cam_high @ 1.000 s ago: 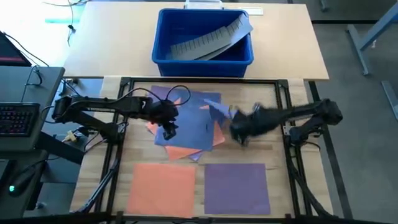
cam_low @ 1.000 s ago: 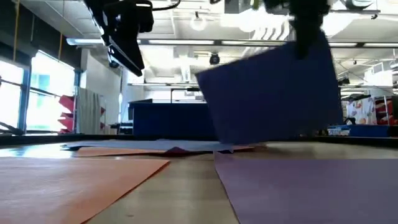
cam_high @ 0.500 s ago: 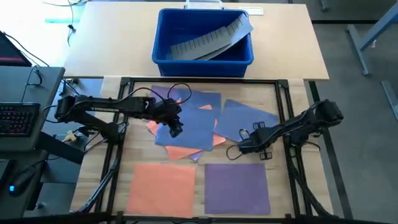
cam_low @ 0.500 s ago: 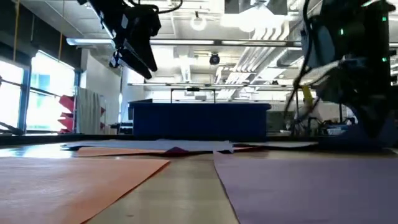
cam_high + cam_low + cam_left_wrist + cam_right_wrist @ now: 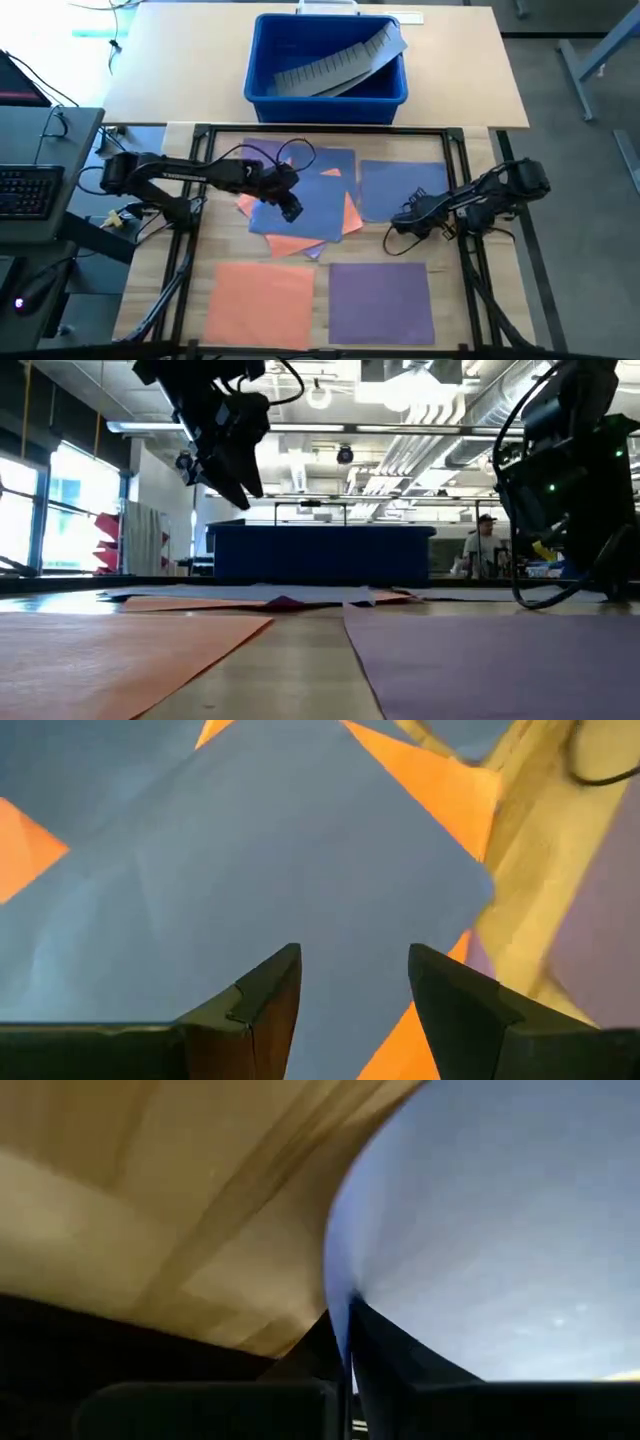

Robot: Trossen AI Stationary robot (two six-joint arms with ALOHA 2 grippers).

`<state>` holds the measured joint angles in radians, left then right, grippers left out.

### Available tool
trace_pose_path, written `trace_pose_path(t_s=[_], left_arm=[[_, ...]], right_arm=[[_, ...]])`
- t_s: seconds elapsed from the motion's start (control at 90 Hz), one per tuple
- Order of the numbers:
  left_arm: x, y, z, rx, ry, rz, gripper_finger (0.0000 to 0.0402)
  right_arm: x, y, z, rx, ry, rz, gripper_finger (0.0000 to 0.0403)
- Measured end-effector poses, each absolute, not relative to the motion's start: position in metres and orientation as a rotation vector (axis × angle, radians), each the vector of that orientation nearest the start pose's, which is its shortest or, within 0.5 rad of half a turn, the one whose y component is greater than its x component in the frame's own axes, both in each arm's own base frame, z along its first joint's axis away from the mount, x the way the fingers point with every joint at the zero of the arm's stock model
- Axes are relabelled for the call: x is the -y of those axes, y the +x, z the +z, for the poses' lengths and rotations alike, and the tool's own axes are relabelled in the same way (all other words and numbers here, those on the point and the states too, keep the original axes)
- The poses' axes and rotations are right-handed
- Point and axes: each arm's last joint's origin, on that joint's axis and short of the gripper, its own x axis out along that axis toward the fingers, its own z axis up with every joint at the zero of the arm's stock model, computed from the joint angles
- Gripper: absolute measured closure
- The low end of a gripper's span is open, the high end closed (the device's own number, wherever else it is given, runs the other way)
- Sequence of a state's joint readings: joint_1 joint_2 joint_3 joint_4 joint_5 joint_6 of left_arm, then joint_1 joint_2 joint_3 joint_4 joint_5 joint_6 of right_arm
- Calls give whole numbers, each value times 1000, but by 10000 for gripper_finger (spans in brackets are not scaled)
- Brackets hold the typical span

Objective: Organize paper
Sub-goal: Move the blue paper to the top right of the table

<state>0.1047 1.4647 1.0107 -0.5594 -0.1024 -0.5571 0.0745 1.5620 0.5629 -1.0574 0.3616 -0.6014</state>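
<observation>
A blue sheet of paper lies on the table right of a mixed pile of blue, orange and purple sheets. My right gripper is low at this sheet's near edge and is shut on it. My left gripper hangs open above the pile's top blue sheet and touches nothing; in the low view it is well above the table. An orange sheet and a purple sheet lie flat side by side near the front edge. My right gripper pinches the blue sheet's edge between its two shut fingers. In the high view this is the near edge, toward its right corner. The fingers come low from the table's right side. The paper bows up just beyond the fingers; the rest lies on the table.
A blue plastic bin with a grey ridged strip stands on the far table. A black frame rail runs around the work area. Bare wood shows between the pile and the two near sheets. A person stands far behind.
My right gripper has carried the blue sheet from over the pile toward the table's right edge and down. The sheet hung lifted and tilted a second ago and now lies spread on the table right of the pile. My left gripper has shifted slightly right over the pile.
</observation>
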Motion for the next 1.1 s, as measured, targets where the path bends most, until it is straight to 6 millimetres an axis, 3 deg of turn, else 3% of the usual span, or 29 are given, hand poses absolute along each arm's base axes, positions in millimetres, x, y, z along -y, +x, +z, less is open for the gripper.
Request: trace_pose_path(t_s=[0.122, 0.211, 0.389, 0.767, 1.1], left_arm=[[-44, 307, 209, -944, -480, 413, 236], [-54, 317, 182, -1001, -514, 439, 236], [-65, 315, 139, -1202, -546, 543, 236], [-72, 285, 134, -1479, -391, 705, 236], [-72, 279, 134, -1529, -372, 748, 236]], right_arm=[[-1, 158, 110, -2033, -854, 487, 403], [-2, 166, 114, -2001, -847, 467, 403], [-6, 179, 119, -1920, -726, 431, 403], [-7, 182, 118, -1881, -809, 516, 403], [-8, 184, 119, -1875, -774, 470, 403]])
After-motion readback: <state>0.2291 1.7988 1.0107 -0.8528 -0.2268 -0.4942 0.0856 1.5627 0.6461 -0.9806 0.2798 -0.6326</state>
